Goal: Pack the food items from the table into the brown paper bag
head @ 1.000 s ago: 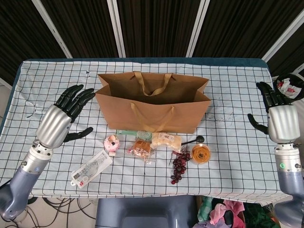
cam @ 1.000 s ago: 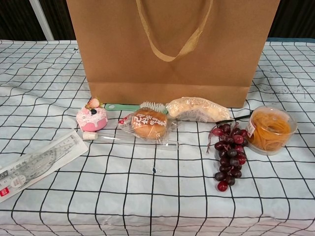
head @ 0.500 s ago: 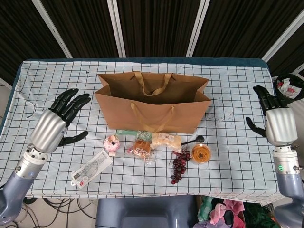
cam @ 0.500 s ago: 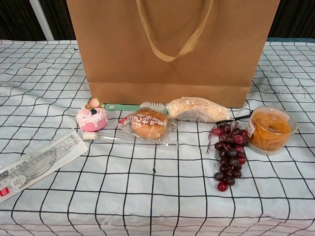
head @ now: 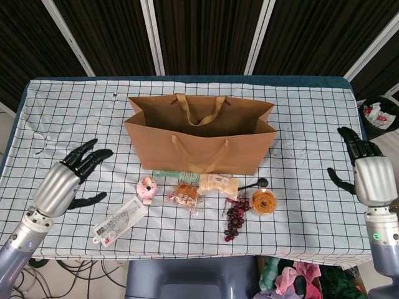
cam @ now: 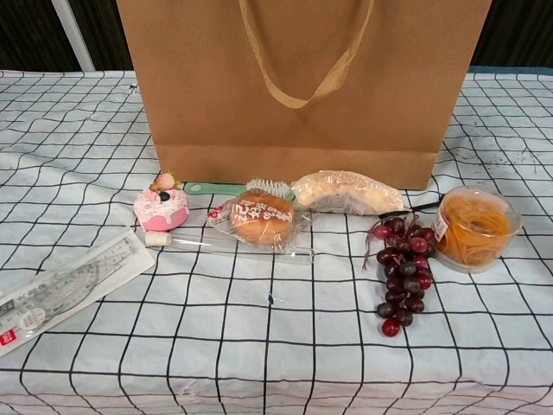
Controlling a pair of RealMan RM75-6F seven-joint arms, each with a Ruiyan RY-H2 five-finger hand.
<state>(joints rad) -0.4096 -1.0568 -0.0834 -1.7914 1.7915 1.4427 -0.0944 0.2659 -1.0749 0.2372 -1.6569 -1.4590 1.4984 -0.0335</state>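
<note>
The brown paper bag stands upright and open mid-table. In front of it lie a pink cupcake, a wrapped bun, a wrapped bread roll, dark grapes and a clear tub of orange noodles. My left hand hovers open at the left edge, far from the food. Over at the right edge my right hand is open too, holding nothing. Neither hand shows in the chest view.
A packaged ruler set lies at the front left. A green-handled brush and a black spoon lie against the bag's base. The checkered cloth covers the table; its front edge is close to the food.
Both hands have drawn back toward the table's front corners and lower: the left hand moved left and down, the right hand right and down. The items have not moved.
</note>
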